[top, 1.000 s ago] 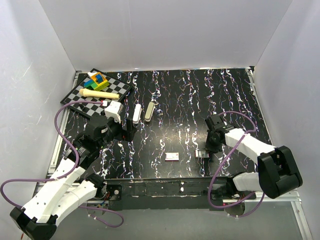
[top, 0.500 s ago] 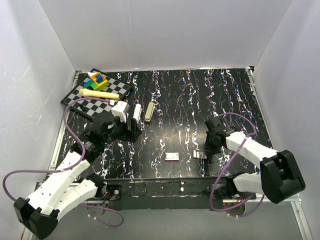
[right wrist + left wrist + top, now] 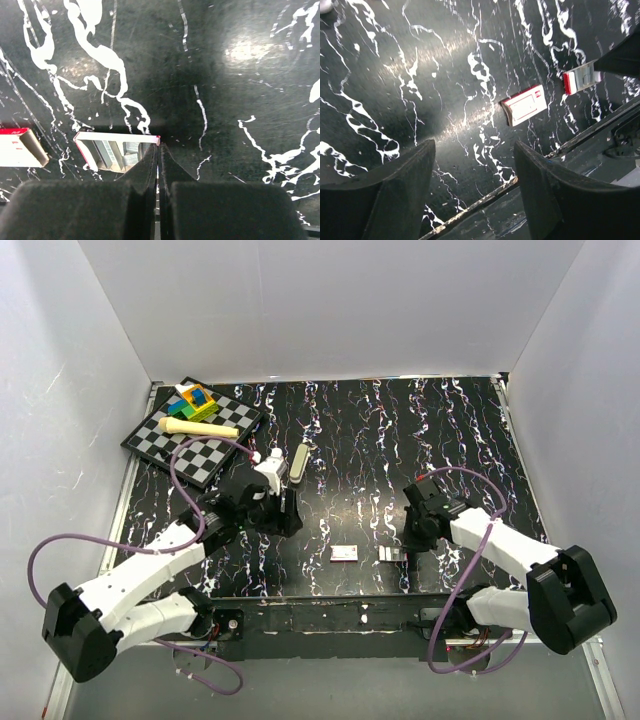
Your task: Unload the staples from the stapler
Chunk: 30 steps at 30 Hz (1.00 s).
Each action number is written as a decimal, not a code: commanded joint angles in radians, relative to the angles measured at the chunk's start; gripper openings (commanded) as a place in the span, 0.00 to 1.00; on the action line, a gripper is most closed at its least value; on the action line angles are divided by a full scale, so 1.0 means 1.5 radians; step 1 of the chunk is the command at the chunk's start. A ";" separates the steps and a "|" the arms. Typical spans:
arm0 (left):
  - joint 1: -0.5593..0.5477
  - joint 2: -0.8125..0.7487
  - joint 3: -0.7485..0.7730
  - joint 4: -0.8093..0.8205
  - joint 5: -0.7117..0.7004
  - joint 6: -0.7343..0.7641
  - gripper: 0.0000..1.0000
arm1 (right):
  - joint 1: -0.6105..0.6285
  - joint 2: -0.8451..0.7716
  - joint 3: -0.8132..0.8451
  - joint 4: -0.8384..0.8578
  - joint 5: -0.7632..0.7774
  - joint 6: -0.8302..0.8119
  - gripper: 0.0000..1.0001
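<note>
A slim pale bar with rounded ends (image 3: 300, 462), the stapler or a part of it, lies on the black marbled table just behind my left wrist. My left gripper (image 3: 285, 512) (image 3: 474, 146) is open and empty, hovering over bare table. A small white-and-red staple box sleeve (image 3: 344, 554) (image 3: 525, 104) (image 3: 20, 147) lies near the front edge. Right of it sits its open tray (image 3: 393, 553) (image 3: 117, 150) with staple strips inside. My right gripper (image 3: 413, 532) (image 3: 159, 150) is shut at the tray's right end, pinching its end wall.
A checkerboard (image 3: 190, 435) at the back left carries coloured blocks (image 3: 193, 400) and a cream stick (image 3: 198, 427). White walls enclose the table. The metal front rail (image 3: 330, 615) runs along the near edge, also in the left wrist view (image 3: 580, 145).
My left arm has swung right and forward, and its wrist now covers a white bar that lay left of the pale one. My right gripper has drawn the tray slightly left, toward the sleeve.
</note>
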 commanded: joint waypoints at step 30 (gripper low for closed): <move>-0.082 0.280 -0.019 0.160 0.062 -0.071 0.00 | 0.073 0.086 0.053 0.084 -0.053 0.048 0.01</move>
